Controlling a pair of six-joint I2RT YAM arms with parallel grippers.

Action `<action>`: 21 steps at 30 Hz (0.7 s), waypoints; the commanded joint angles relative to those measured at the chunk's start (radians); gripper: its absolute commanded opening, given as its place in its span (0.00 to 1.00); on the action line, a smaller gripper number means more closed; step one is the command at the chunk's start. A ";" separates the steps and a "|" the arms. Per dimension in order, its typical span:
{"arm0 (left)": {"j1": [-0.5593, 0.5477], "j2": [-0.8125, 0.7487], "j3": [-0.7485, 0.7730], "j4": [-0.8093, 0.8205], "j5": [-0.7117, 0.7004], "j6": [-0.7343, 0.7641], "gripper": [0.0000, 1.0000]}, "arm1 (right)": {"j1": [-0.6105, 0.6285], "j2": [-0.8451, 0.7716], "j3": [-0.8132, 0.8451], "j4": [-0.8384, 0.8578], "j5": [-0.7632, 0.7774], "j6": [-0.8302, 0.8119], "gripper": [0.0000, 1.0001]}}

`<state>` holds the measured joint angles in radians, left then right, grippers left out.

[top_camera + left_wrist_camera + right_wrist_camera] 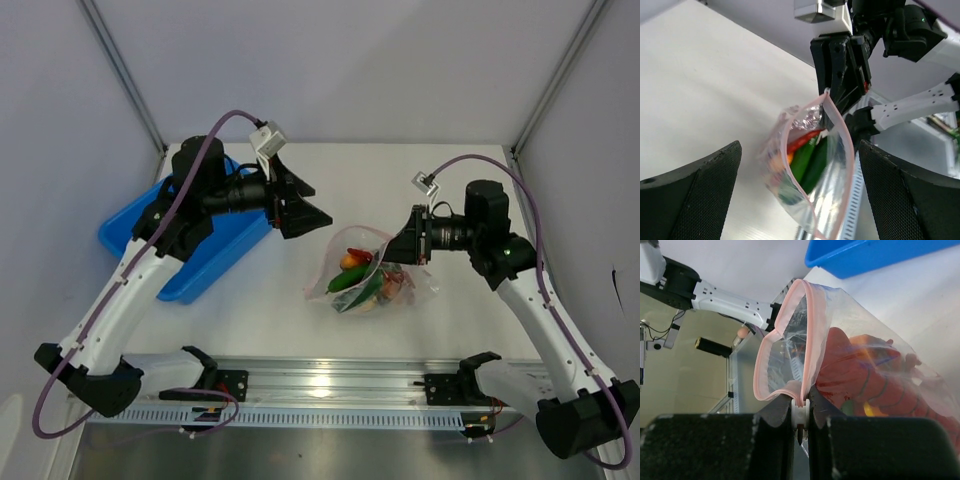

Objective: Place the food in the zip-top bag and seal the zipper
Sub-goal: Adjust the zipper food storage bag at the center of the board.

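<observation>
The zip-top bag (pixel 366 276) hangs over mid-table with its mouth gaping. Inside it the food (pixel 353 271) shows as red, green and orange pieces. My right gripper (pixel 394 252) is shut on the bag's upper right corner. In the right wrist view its jaws (pixel 800 415) pinch a small white slider on the pink zipper (pixel 812 330), and red food (pixel 875 385) presses against the clear bag (pixel 860 325). My left gripper (pixel 314 207) hangs open just left of the bag and touches nothing. In its view the bag (pixel 827 200) sits beyond the wide fingers (pixel 695 195), with green food (pixel 807 162) and the zipper (pixel 847 134) showing.
A blue plastic bin (pixel 215 250) lies tilted at the back left under my left arm; it also shows in the right wrist view (pixel 865 255). An aluminium rail (pixel 330 385) runs along the table's near edge. White walls close the table's back and sides.
</observation>
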<state>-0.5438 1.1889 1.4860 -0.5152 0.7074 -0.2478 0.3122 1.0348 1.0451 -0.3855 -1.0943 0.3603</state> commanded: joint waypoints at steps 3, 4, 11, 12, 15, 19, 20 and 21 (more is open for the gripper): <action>-0.030 0.089 0.120 -0.005 0.100 0.219 0.99 | 0.068 -0.016 0.090 -0.153 0.062 -0.056 0.00; -0.030 0.109 0.128 -0.002 0.134 0.228 1.00 | 0.079 -0.016 0.098 -0.167 0.071 -0.063 0.00; -0.088 0.311 0.207 -0.103 0.420 0.286 1.00 | 0.146 0.010 0.207 -0.378 0.201 -0.171 0.00; -0.097 0.331 0.214 -0.109 0.438 0.292 0.99 | 0.154 0.013 0.239 -0.419 0.218 -0.191 0.00; -0.130 0.341 0.203 -0.121 0.484 0.295 0.99 | 0.162 0.021 0.276 -0.484 0.306 -0.218 0.00; -0.139 0.296 0.171 -0.091 0.520 0.259 0.99 | 0.179 0.042 0.352 -0.536 0.408 -0.222 0.00; -0.140 0.284 0.159 -0.082 0.520 0.257 1.00 | 0.186 0.057 0.368 -0.555 0.445 -0.225 0.00; -0.145 0.272 0.146 -0.063 0.523 0.249 0.99 | 0.197 0.065 0.383 -0.569 0.468 -0.227 0.00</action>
<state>-0.6807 1.5406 1.6417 -0.6334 1.1515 -0.0082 0.4839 1.0836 1.3479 -0.8902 -0.7307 0.1574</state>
